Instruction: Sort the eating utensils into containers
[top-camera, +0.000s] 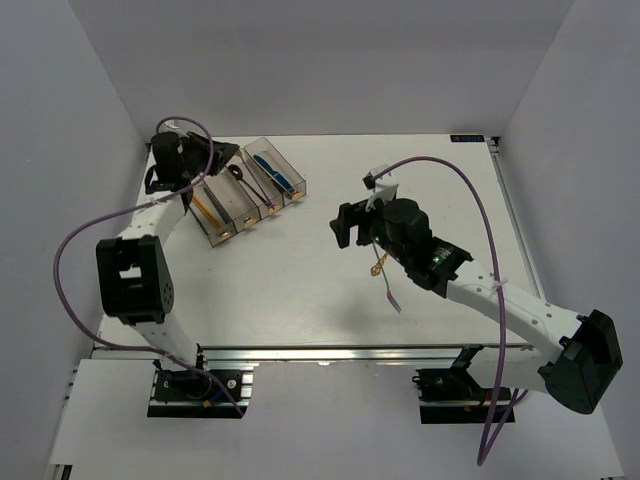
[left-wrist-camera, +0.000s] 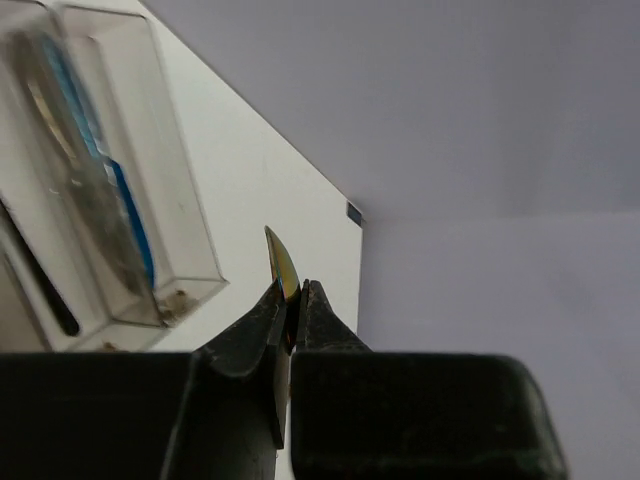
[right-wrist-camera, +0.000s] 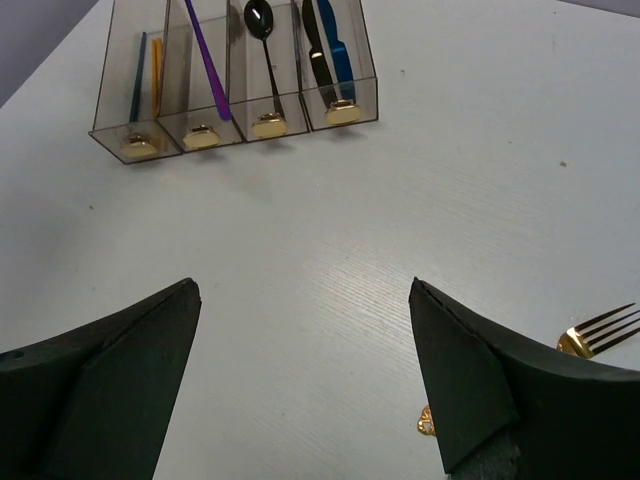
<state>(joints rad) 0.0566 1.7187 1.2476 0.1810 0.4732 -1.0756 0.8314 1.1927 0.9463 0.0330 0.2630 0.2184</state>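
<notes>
Sorting looks nearly done to me. In my right wrist view the bins (right-wrist-camera: 368, 80) sit at twelve o'clock and already hold chopsticks (right-wrist-camera: 140, 80), a black spoon (right-wrist-camera: 262, 40) and a blue knife (right-wrist-camera: 335, 45). A purple handle (right-wrist-camera: 207, 60) leans up out of the second bin from the left.

My left gripper (left-wrist-camera: 290, 300) is clamped on a thin iridescent tip (left-wrist-camera: 282, 262) that pokes past my fingertips toward twelve o'clock. From above, these jaws hang at the far-left end of the bins, about ten o'clock on the table (top-camera: 420, 180). I cannot tell for sure whether the tip belongs to that purple handle. If it does, the step in hand is setting that piece into its bin. The next move would be to lower until it sits inside the walls, part the jaws, then lift straight up so nothing drags out.

My right gripper (right-wrist-camera: 302, 290) stands wide open with nothing between the fingers, over bare table near the middle. A gold fork (right-wrist-camera: 600, 328) lies at four o'clock of these jaws, outside my right finger, tines toward two o'clock. A small gold bit (right-wrist-camera: 425, 420) shows at that finger's inner edge, and I cannot tell what it is. To take the fork I would need to shift toward it, straddle the handle and descend.
</notes>
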